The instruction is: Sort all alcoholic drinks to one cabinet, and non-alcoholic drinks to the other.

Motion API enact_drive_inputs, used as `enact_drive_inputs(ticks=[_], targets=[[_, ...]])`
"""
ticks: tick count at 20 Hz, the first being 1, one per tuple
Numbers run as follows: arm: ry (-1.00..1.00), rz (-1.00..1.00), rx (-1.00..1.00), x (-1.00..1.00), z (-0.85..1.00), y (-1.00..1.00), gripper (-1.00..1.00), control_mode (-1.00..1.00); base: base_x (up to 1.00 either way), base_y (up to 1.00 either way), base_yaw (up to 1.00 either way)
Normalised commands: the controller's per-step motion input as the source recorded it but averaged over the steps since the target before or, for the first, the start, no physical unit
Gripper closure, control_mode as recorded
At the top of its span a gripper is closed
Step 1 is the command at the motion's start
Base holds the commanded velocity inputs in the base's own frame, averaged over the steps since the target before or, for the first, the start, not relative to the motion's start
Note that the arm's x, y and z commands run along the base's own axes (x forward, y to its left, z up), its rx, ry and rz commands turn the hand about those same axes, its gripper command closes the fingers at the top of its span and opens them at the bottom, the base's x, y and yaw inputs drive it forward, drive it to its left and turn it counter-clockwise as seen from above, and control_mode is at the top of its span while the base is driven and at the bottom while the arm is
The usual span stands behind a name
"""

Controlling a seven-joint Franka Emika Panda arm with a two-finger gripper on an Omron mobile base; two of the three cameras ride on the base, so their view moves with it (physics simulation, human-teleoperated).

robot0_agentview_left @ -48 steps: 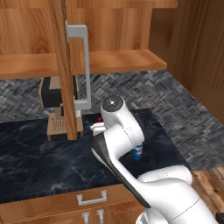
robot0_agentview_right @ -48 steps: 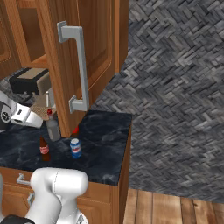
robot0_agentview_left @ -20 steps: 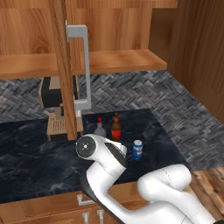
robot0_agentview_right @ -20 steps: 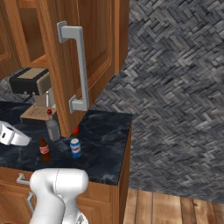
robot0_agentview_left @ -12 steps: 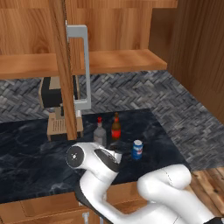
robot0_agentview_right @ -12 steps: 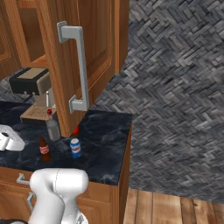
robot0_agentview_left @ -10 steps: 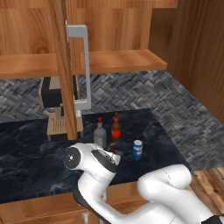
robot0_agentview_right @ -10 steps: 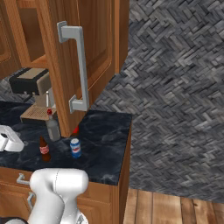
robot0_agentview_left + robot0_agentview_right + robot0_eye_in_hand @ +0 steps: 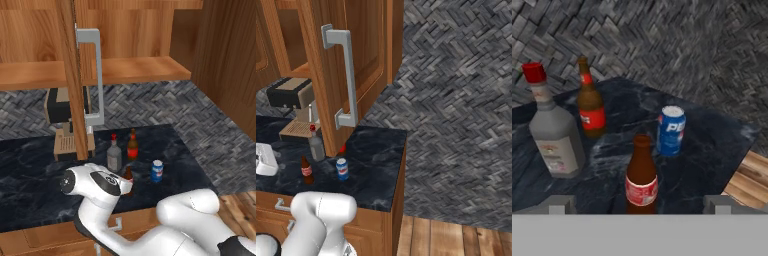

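Note:
On the dark marble counter (image 9: pixel 30 180) stand the drinks. The clear liquor bottle (image 9: pixel 554 135) with a red cap is at the left of the hand view, with the brown beer bottle (image 9: pixel 591 102) just behind it. The blue soda can (image 9: pixel 671 130) is to the right. The small cola bottle (image 9: pixel 641 177) stands nearest, centred ahead of my gripper (image 9: pixel 641 207), whose fingertips (image 9: pixel 562 204) are wide apart: open, holding nothing. In the left base view my arm covers the foot of the cola bottle (image 9: pixel 128 174); the liquor bottle (image 9: pixel 114 155), beer bottle (image 9: pixel 132 145) and can (image 9: pixel 157 171) stand behind.
An open wooden cabinet door (image 9: pixel 70 75) with a grey handle (image 9: pixel 95 75) hangs over the counter's back. Its shelf (image 9: pixel 125 70) is behind. A coffee machine (image 9: pixel 62 107) stands at the back left. The counter ends at the right (image 9: pixel 401 165), above wooden floor (image 9: pixel 456 240).
My arm has swung lower and further left, bringing the hand down to counter height in front of the cola bottle. The drinks have not moved.

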Motion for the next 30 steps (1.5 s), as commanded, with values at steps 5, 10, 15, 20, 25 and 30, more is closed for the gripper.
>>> enact_drive_inputs(ticks=[5,10,15,20,25,30], targets=[[0.0,-0.07,-0.03,0.0,-0.05,0.0,-1.0,-1.0,0.0,0.0,0.0],[0.0,-0.04,-0.01,0.0,-0.13,0.0,-1.0,-1.0,0.0,0.0,0.0],[0.0,0.0,0.0,0.0,-0.13,0.0,-1.0,-1.0,0.0,0.0,0.0],[0.0,0.0,0.0,0.0,-0.06,0.0,-1.0,-1.0,0.0,0.0,0.0],[0.0,0.0,-0.01,0.0,0.0,0.0,-1.0,-1.0,0.0,0.0,0.0],[0.0,0.0,-0.01,0.05,0.0,-0.01,-1.0,-1.0,0.0,0.0,0.0]])
